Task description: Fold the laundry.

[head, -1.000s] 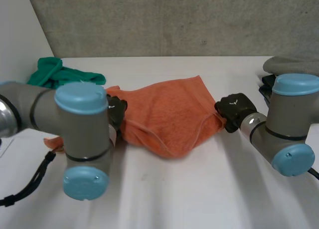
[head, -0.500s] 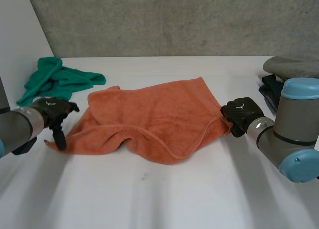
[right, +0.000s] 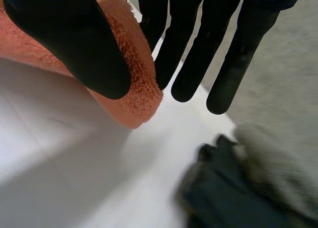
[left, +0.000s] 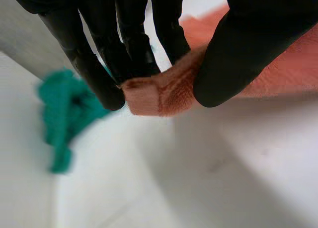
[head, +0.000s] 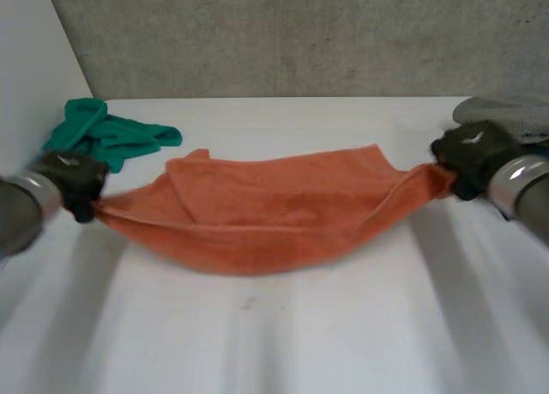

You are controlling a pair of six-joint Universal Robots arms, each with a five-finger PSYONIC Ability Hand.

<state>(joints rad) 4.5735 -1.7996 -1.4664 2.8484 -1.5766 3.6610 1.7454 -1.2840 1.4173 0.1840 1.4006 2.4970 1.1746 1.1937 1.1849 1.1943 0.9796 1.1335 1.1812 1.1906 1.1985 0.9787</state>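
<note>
An orange towel (head: 274, 209) hangs stretched between my two hands above the white table (head: 274, 342), sagging in the middle. My left hand (head: 73, 181) pinches the towel's left corner (left: 159, 91) between its thumb (left: 238, 54) and fingers (left: 134, 44). My right hand (head: 470, 154) holds the right corner (right: 131, 96), the thumb (right: 74, 44) pressing the cloth against the nearest of the straight fingers (right: 198, 44).
A green cloth (head: 99, 132) lies bunched at the table's back left, also seen beyond my left hand's fingers (left: 64, 114). Grey and dark folded clothes (head: 506, 115) lie at the right edge, close below my right hand (right: 248, 188). A concrete wall stands behind the table.
My left hand has closed on the towel's left corner. Both hands have moved apart and lifted, pulling the crumpled towel taut. The left arm has swung out of the foreground.
</note>
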